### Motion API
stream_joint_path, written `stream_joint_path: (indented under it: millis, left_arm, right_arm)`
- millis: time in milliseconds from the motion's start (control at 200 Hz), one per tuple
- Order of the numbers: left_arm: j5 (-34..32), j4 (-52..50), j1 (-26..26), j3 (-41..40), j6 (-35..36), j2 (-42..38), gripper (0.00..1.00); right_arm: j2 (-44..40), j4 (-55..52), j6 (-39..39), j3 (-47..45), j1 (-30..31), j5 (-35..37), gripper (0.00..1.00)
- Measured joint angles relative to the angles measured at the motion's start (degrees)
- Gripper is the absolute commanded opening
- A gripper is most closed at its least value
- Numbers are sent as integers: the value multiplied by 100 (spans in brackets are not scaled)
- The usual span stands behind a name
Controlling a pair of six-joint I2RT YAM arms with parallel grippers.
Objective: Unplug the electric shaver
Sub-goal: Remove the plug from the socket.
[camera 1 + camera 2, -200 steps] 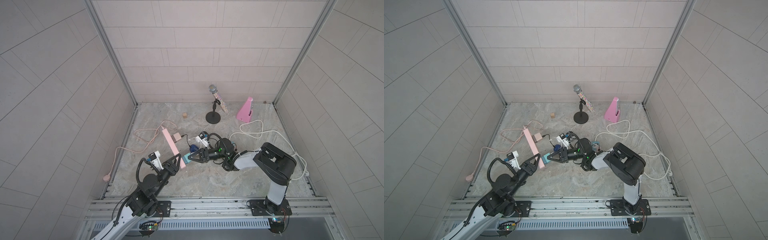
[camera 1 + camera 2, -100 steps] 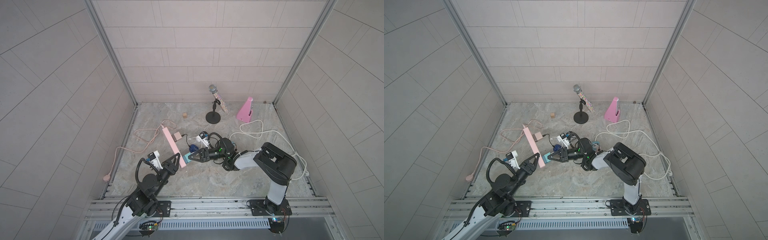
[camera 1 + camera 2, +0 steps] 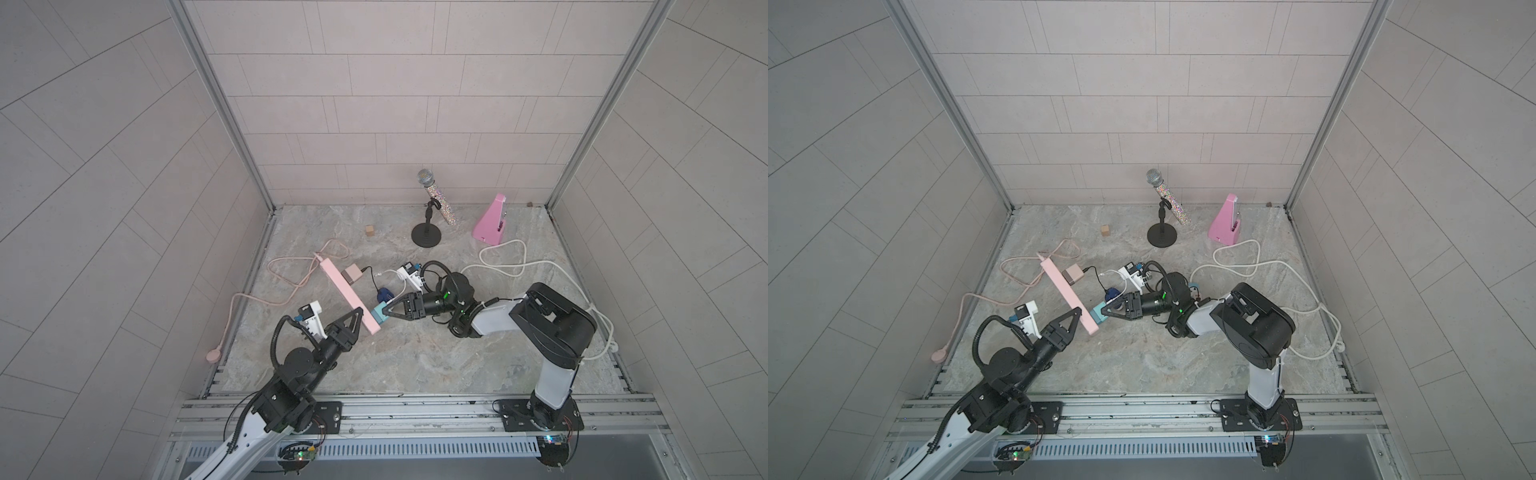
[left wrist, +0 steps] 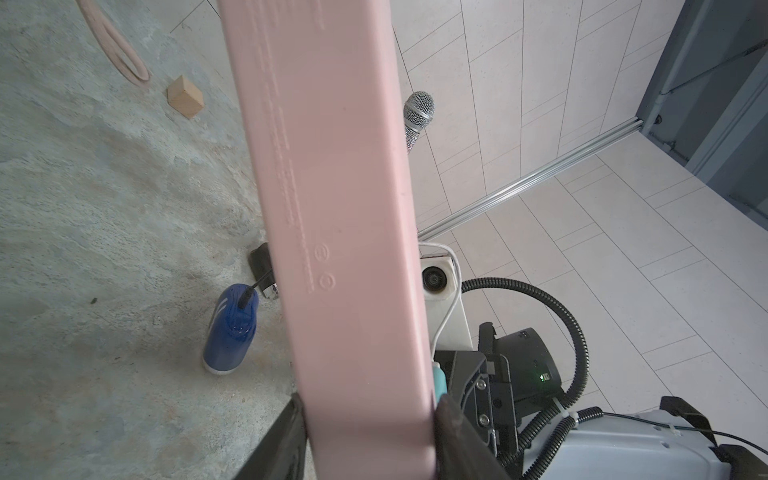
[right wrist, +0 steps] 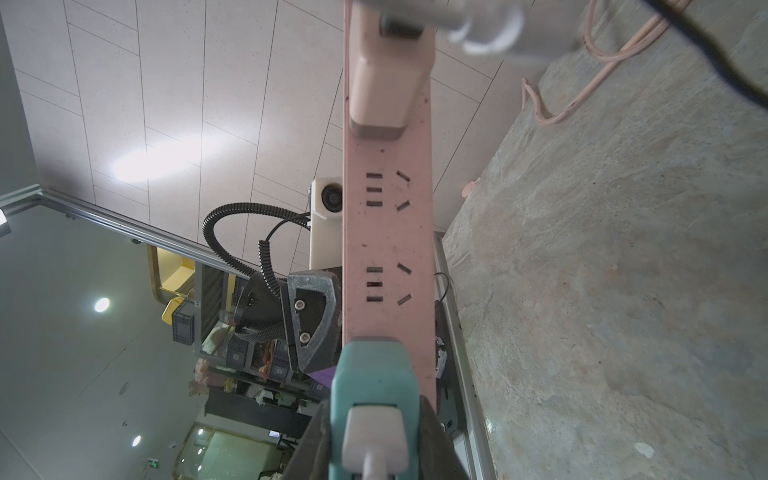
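Observation:
The blue electric shaver [image 3: 384,296] [image 3: 1112,294] [image 4: 230,328] lies on the stone floor beside the pink power strip [image 3: 345,291] [image 3: 1065,286] [image 4: 332,187] [image 5: 386,241]. A thin black cable runs from it toward a beige adapter [image 3: 353,273] [image 5: 380,75] plugged into the strip's far part. A teal adapter [image 3: 377,311] [image 5: 374,374] with a white plug in it sits in the strip's near end. My right gripper [image 3: 384,316] [image 5: 374,419] is shut on the teal adapter. My left gripper [image 3: 365,322] [image 4: 370,415] clamps the strip's near end from the opposite side.
A microphone on a black stand [image 3: 428,216], a pink wedge [image 3: 492,222] and a small wooden cube [image 3: 370,230] stand toward the back wall. A white cable [image 3: 519,266] loops at the right, and the strip's pink cord [image 3: 291,274] trails left. Tiled walls enclose three sides.
My left gripper's jaws have narrowed onto the near end of the pink power strip. The right gripper has kept its hold on the teal adapter while moving slightly to the right.

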Motion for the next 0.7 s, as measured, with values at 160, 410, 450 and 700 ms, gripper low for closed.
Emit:
stream_joint_path:
  millis: [160,410,450,700]
  left_arm:
    - [127,33,66,0,-7,0,0]
    - [313,92,144,0,-22,0,0]
    - [345,96,149,0,-26,0,0]
    - [511,186,190,-17,-74,2,0]
  right_arm:
    - [2,26,11,2,-13,-31,0]
    - [2,109,17,7,-98,-166,0]
    - [2,120,20,7,-120,-199,0]
    - [2,192,20,52,-201,-315,0]
